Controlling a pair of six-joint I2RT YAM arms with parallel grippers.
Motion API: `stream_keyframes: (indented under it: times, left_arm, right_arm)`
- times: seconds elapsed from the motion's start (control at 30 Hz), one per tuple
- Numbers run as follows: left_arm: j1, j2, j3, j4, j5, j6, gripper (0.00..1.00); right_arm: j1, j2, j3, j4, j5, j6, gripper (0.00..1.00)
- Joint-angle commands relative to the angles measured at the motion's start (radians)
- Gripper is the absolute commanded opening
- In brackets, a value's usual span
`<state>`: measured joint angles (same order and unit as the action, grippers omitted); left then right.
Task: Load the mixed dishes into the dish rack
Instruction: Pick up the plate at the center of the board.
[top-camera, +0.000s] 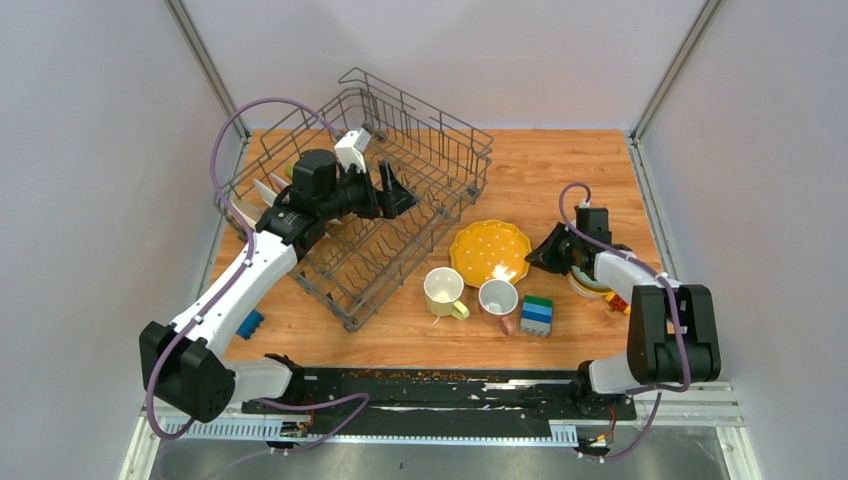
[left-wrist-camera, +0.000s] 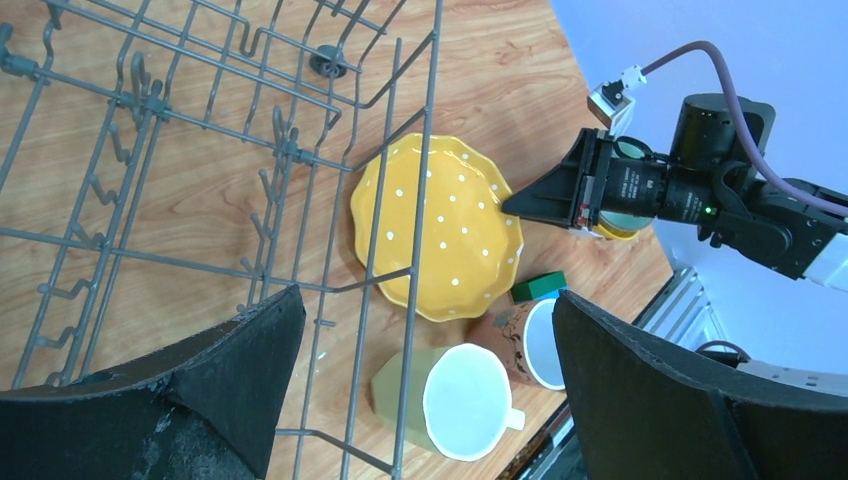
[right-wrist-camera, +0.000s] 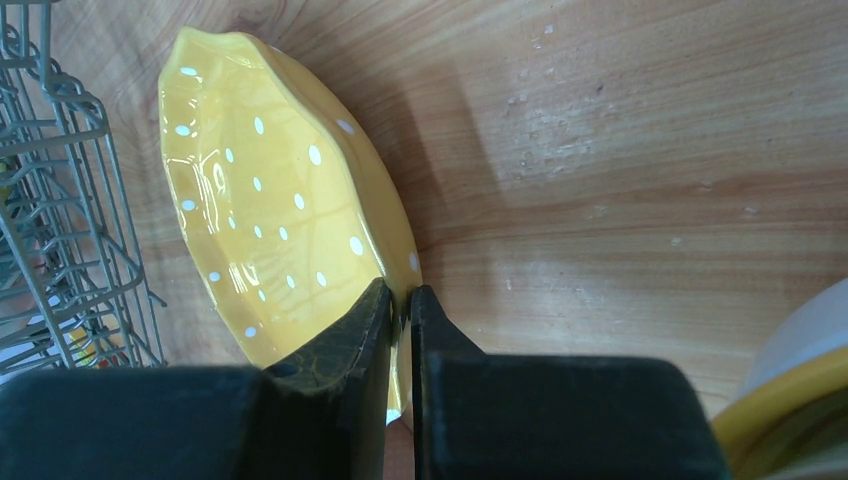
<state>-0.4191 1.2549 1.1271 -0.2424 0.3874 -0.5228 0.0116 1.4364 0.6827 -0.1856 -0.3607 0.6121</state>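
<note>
Right now the right fingers (right-wrist-camera: 340, 350) are clamped on the right rim of the scalloped yellow plate (right-wrist-camera: 270, 190), which lies on the wooden surface (top-camera: 560, 170) just right of the dish rack (top-camera: 455, 165) and looks tipped up on the gripped side. That pinch is thin and the glaze is glossy, so I'd worry the plate slips or swings out once it is carried. Two mugs stand just near of it, and a low sweep could knock either one. The left fingers (left-wrist-camera: 230, 370) are spread wide with nothing between them, hanging over the middle of the rack. If the plate heads there, the two arms could meet, or the wavy rim could snag on a wire.

Counting: one rack at the far left and one yellow plate. The two mugs are a pale yellow mug (top-camera: 443, 292) and a white pink-handled mug (top-camera: 498, 297). I also see one stack of green-blue toy blocks (top-camera: 537, 314) and one small blue piece (top-camera: 249, 324) at the near left. A yellow-rimmed bowl (top-camera: 585, 287) sits under the right arm, and I cannot tell if there are more beneath. Pale plate edges (top-camera: 262, 187) stand in the rack's left end, at least two.
</note>
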Motion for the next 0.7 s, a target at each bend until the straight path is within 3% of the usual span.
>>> stream_keyframes:
  times: [0.0, 0.23, 0.43, 0.6, 0.67]
  left_arm:
    - [0.002, 0.006, 0.043, 0.042, 0.033, -0.016, 1.0]
    - [0.002, 0.014, 0.038, 0.049, 0.044, -0.019, 1.0]
    - [0.002, 0.013, 0.036, 0.031, 0.037, -0.002, 1.0]
    - [0.001, 0.013, 0.034, 0.028, 0.036, 0.003, 1.0]
    - [0.001, 0.014, 0.037, 0.025, 0.039, 0.006, 1.0]
  right_arm:
    - [0.003, 0.021, 0.048, 0.037, -0.006, 0.008, 0.0]
    - [0.063, 0.086, 0.091, -0.013, 0.107, -0.007, 0.15]
    - [0.087, 0.098, 0.096, -0.012, 0.15, 0.003, 0.4]
    - [0.109, 0.129, 0.109, -0.021, 0.162, 0.002, 0.35]
    - [0.117, 0.144, 0.12, -0.032, 0.179, -0.001, 0.29]
